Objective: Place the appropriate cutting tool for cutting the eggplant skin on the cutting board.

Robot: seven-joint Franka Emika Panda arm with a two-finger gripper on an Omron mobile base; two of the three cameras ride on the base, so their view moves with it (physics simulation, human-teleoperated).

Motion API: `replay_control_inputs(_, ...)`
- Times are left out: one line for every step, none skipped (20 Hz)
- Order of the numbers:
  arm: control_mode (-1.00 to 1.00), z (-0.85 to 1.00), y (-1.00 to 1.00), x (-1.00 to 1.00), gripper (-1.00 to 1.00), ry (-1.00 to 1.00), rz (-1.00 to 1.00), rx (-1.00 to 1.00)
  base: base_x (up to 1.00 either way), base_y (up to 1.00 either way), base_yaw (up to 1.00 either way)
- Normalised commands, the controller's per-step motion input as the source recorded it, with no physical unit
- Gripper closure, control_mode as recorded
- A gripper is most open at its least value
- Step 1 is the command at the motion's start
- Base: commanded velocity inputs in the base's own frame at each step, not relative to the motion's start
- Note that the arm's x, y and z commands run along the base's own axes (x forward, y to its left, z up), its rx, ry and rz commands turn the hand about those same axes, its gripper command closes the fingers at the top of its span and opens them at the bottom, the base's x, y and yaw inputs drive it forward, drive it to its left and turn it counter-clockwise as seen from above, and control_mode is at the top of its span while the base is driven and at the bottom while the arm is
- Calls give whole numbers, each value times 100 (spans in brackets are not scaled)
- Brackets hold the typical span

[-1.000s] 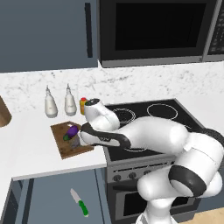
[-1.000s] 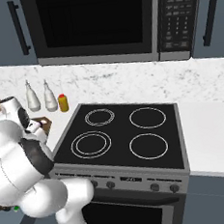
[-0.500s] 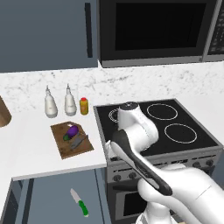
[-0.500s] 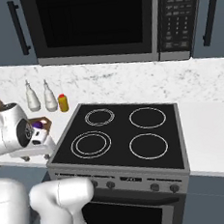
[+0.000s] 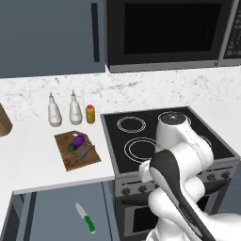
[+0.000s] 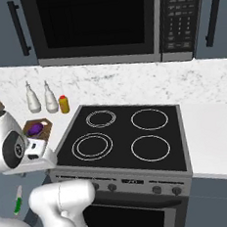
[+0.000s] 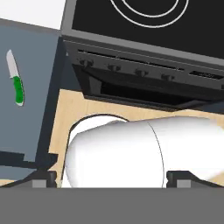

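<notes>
Fingers [image 7: 43, 178] show as two dark tips spread wide, holding nothing. I judge placement done: cutting tool [image 5: 84, 152] lies on cutting board [image 5: 66, 160] beside eggplant [image 5: 77, 140], tabletop's front edge; retreat next.

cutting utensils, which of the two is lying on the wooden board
The small dull-grey metal peeler, beside the purple eggplant on the brown wooden cutting board. The green-handled white-bladed knife lies lower, off the counter.

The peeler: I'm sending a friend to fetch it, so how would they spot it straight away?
Start at the stove and look left to the white counter, where a brown wooden cutting board lies. On it, beside the purple eggplant, is the peeler. It is dull grey metal, unlike the glossy eggplant and the green-handled knife lower down.
</notes>
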Motion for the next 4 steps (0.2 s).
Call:
replay_control_inputs(-100,42,-41,-100,-100,-12,0,0,0,0,0)
replay_control_inputs(-100,42,-42,-100,-100,-15,0,0,0,0,0)
replay_control_inputs(-100,43,-50,-100,-100,-15,0,0,0,0,0)
replay_control_inputs(-100,44,-51,-100,-100,-16,0,0,0,0,0)
